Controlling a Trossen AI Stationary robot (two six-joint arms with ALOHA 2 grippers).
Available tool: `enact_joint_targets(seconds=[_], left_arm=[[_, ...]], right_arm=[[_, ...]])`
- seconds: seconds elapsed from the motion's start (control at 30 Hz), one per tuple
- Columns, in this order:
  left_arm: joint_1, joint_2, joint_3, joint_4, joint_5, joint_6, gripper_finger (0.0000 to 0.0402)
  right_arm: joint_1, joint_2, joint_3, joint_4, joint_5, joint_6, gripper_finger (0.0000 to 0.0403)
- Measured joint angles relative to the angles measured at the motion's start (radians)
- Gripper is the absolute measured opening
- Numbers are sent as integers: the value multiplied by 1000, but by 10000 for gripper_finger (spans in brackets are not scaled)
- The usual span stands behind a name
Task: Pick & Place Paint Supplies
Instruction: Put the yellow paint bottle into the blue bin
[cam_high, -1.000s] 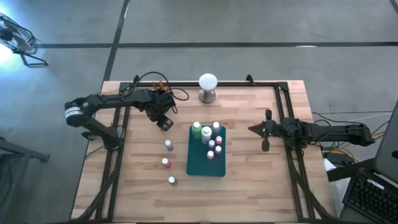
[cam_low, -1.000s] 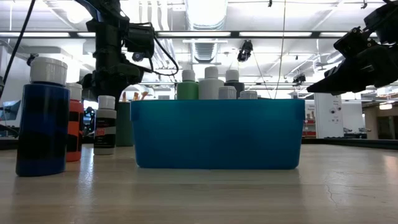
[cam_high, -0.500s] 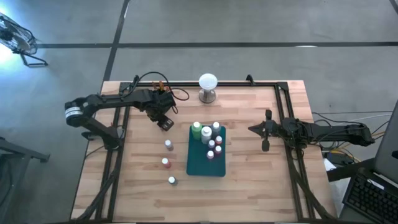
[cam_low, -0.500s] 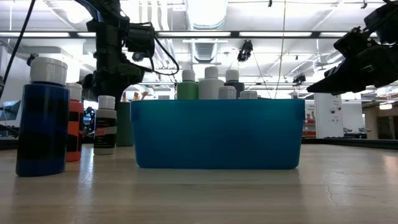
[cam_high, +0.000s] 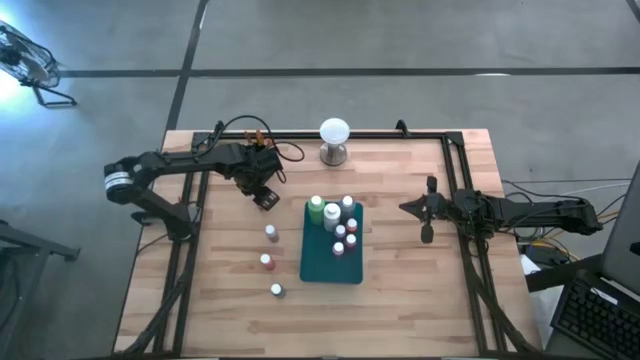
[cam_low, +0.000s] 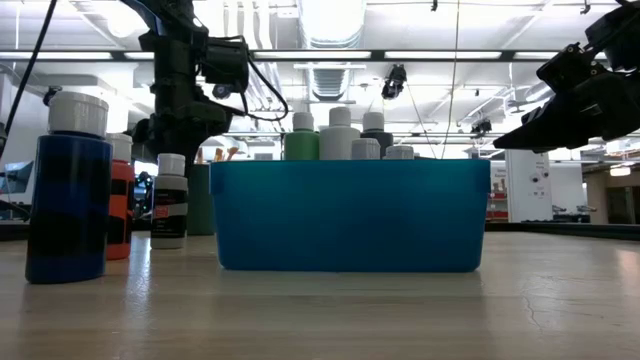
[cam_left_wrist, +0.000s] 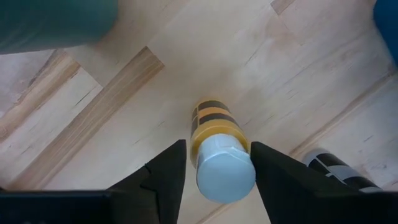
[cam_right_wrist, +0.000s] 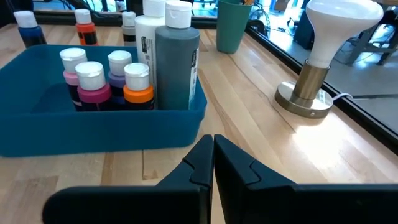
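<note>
One small yellow bottle (cam_left_wrist: 216, 134) stands on the table left of the teal tray (cam_high: 318, 268), between the spread fingers of the left gripper (cam_left_wrist: 214, 168), ungripped. Light, rigid, probably slick plastic; grasp the body below the cap. Right gripper (cam_right_wrist: 213, 149) waits clenched, right of the tray.

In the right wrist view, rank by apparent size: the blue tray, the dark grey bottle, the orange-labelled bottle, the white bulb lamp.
1. Blue rectangular plastic tray
2. White bulb lamp on a metal base and tall dark grey bottle: look alike, not ranked
3. Small orange-labelled white-capped bottle
</note>
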Motion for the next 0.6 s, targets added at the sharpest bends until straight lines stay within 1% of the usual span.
enact_joint_targets(seconds=[0.6], left_arm=[[0, 0, 0, -45, 0, 25, 188]], right_arm=[[0, 0, 0, 0, 0, 7, 8]])
